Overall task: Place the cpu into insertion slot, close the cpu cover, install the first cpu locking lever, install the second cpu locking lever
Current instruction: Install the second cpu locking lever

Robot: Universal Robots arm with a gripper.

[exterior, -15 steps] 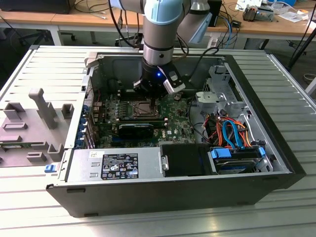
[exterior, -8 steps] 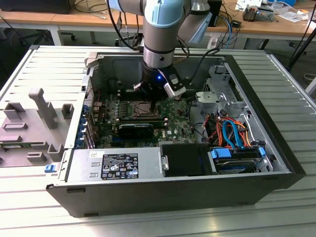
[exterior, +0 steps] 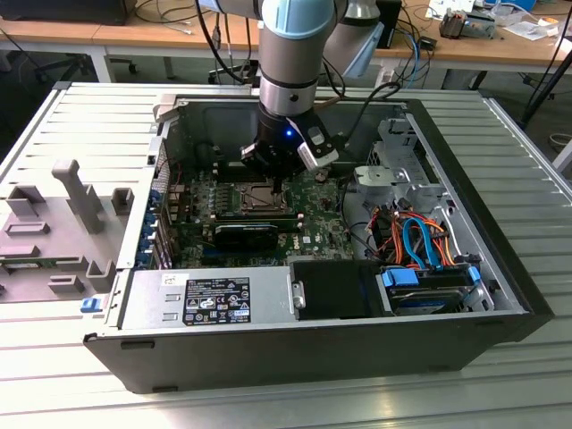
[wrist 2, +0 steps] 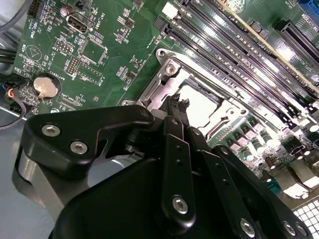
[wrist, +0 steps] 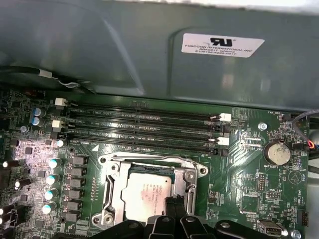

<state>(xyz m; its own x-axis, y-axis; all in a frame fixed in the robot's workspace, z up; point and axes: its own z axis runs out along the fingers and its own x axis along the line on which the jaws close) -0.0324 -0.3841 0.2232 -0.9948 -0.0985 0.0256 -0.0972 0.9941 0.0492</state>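
- CPU, a silvery square chip, lies flat inside the insertion slot on the green motherboard of an open computer case. The first step looks done.
- The case lies on its side near the middle of a ribbed metal counter, with the socket about mid-board, beside four long black memory slots.
- The cpu cover, a thin silvery frame with a big central cut-out, appears to be lowered over the chip in both wrist views, its rim resting along the chip's edges. Whether it is pressed fully flat I cannot tell.
- The robot's hand hangs straight down over the socket, fingertips drawn close together with only a thin gap between them. They sit at the edge of the cover, at or just above the metal; no object can be seen between them.
- In the second wrist view the same fingertips point down at the cover's near rim, beside a corner screw.
- The locking levers are hard to pick out. A thin metal rod seems to run along one side of the socket, but whether either lever is latched I cannot say.
- Judged from this, chip placement is finished, the cover is down or nearly so, and the two levers likely remain.
- A round coin battery sits on the board well apart from the socket.
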